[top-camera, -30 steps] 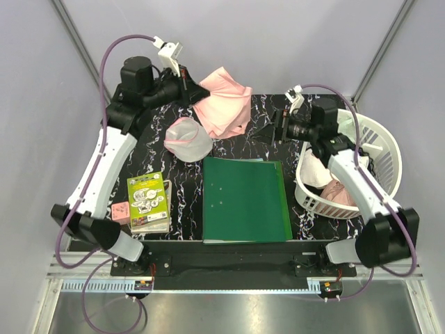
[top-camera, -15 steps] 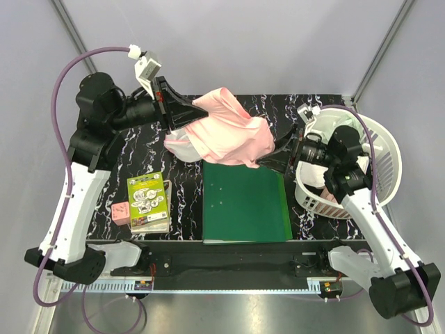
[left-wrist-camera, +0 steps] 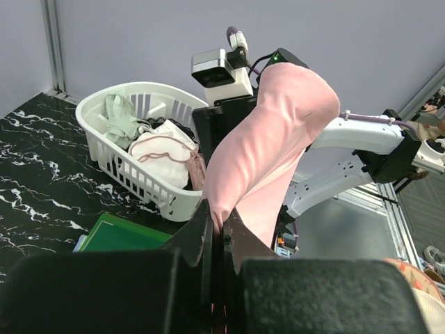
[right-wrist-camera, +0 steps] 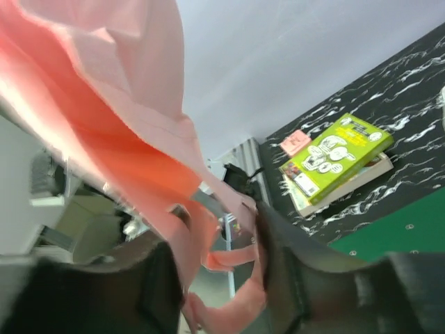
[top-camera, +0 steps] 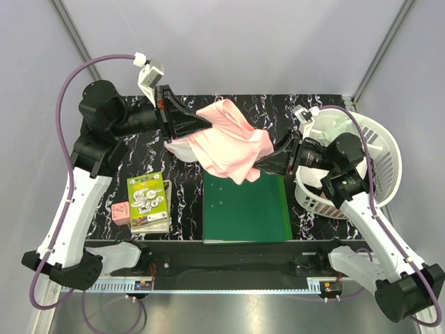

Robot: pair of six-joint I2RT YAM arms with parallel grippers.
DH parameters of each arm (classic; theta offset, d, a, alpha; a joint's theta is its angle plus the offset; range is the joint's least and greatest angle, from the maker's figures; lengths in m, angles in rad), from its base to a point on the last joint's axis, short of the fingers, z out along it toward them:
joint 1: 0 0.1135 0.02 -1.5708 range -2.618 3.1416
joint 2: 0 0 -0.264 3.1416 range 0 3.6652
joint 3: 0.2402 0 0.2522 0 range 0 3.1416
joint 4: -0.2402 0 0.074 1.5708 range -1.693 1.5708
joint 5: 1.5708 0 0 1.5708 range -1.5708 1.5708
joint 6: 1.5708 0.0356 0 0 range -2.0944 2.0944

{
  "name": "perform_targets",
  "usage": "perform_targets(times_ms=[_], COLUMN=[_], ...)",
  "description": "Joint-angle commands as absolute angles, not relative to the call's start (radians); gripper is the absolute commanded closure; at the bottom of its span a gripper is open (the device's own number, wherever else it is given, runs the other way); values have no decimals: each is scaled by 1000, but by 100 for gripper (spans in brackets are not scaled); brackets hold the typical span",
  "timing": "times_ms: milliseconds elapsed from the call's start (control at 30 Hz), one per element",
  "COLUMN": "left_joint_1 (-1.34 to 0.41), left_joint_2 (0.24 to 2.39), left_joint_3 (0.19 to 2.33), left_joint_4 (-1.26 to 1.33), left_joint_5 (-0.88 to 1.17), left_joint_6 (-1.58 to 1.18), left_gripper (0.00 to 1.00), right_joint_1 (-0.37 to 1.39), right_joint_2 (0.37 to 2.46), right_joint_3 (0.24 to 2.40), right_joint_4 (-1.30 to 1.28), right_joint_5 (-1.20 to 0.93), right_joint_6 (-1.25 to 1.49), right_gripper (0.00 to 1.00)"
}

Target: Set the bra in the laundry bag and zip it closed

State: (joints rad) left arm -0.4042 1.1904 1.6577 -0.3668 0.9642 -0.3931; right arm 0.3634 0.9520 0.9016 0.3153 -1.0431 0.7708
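Two grippers: the left gripper (top-camera: pixel 206 124) is clenched on one end of the bra (top-camera: pixel 228 142), and its wrist view shows pink cloth pinched tight. The right gripper (top-camera: pixel 259 165) is still closing on the other end, with cloth bunched between its fingers.
Bra: in the air, stretched between the two grippers over the far middle of the table (top-camera: pixel 139 156). Its low edge sags over the far edge of the folder (top-camera: pixel 247 205). It is not in the bag.
Long axis: far-left to near-right, from gripper to gripper.
Bag: it seems to sit on the table under the bra's left end, where a pale pinkish edge (top-camera: pixel 172 145) shows just below the left gripper. The left arm is the nearer one.
Coming move: the bra probably has to go down and leftward, and this depends on where the bag's mouth faces.
Hidden: the bra and the left gripper cover most of the bag, including its zip and opening, from above. Neither wrist view shows the bag.
Right wrist view: mostly close, blurred cloth, with the book, the small pink block and a corner of the folder visible past it.
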Motion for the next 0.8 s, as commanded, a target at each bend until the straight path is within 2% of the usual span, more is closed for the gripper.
perform_targets(times_ms=[0,33,67,167,400,533,767], left_joint_1=[-407,-407,-407,-405,-417,-423,-428], left_joint_2=[1193,1198,1215,1264,1484,1644,1935], left_joint_3=[1670,1669,1667,1669,1621,1631,1710], left_joint_4=[-308,-307,-308,-318,-249,-151,-22], left_joint_5=[901,879,858,778,485,479,456], left_joint_6=[-391,-384,-382,-379,-331,-366,-483], left_gripper=[100,100,100,100,100,100,100], right_joint_1=[374,373,374,373,368,335,207], right_joint_2=[963,953,934,917,1089,1285,1661], right_joint_3=[882,873,873,887,1032,1248,1466], right_joint_4=[396,379,311,182,-104,-375,-503], right_joint_5=[-1066,-1055,-1043,-1009,-876,-798,-727], right_joint_6=[877,870,855,802,721,646,689], right_gripper=[63,71,85,100,100,100,100])
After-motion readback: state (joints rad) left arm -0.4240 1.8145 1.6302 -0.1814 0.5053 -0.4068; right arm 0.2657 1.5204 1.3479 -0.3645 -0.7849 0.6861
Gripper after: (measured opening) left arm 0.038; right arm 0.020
